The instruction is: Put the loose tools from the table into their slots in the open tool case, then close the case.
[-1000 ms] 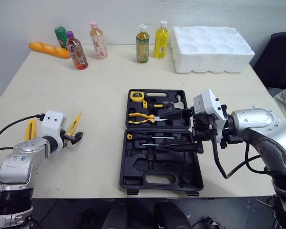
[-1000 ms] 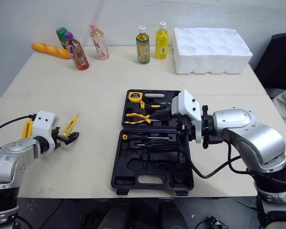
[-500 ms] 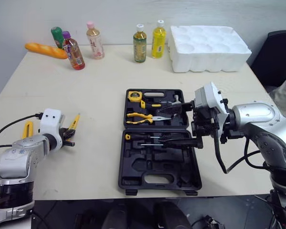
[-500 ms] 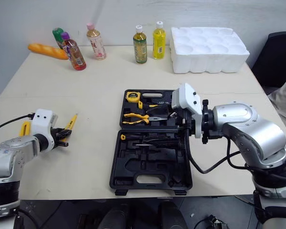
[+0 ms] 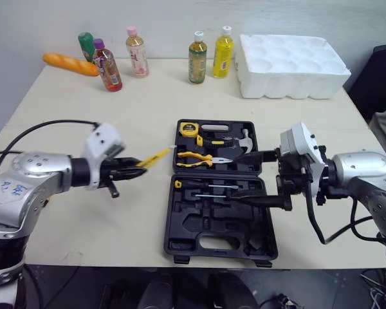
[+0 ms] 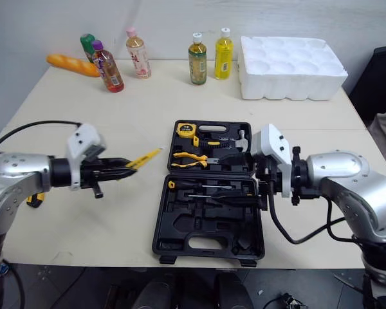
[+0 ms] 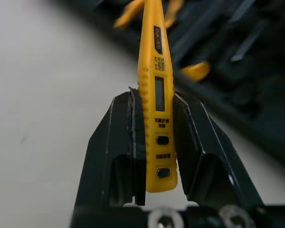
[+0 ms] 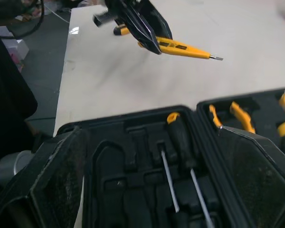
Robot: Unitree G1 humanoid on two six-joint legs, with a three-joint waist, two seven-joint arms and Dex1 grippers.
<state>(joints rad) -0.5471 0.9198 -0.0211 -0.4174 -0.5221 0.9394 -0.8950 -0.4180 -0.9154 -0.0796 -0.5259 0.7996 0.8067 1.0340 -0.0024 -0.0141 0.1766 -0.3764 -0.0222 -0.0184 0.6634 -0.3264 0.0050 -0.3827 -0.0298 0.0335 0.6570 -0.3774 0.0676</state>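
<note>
My left gripper [image 5: 134,170] is shut on a yellow tester pen [image 5: 153,158], held above the table with its tip pointing at the open black tool case [image 5: 193,222]. In the left wrist view the tester pen [image 7: 154,90] sits clamped between both black fingers [image 7: 126,137]. The case's far half holds a tape measure [image 5: 186,127], yellow pliers [image 5: 193,158] and a hammer [image 5: 244,137]; its near half holds screwdrivers [image 5: 206,187]. My right gripper [image 5: 238,174] stands open over the case's right side, holding nothing. A yellow tool [image 6: 33,200] lies under my left arm.
Several bottles [image 5: 196,58] and a bread loaf [image 5: 67,64] line the table's far edge. A white foam tray [image 5: 289,64] sits at the far right. A dark chair [image 5: 379,77] stands beyond the table's right edge.
My left gripper shut on the tester pen, lifted it off the table and carried it right, toward the case. The right gripper stayed open over the case.
</note>
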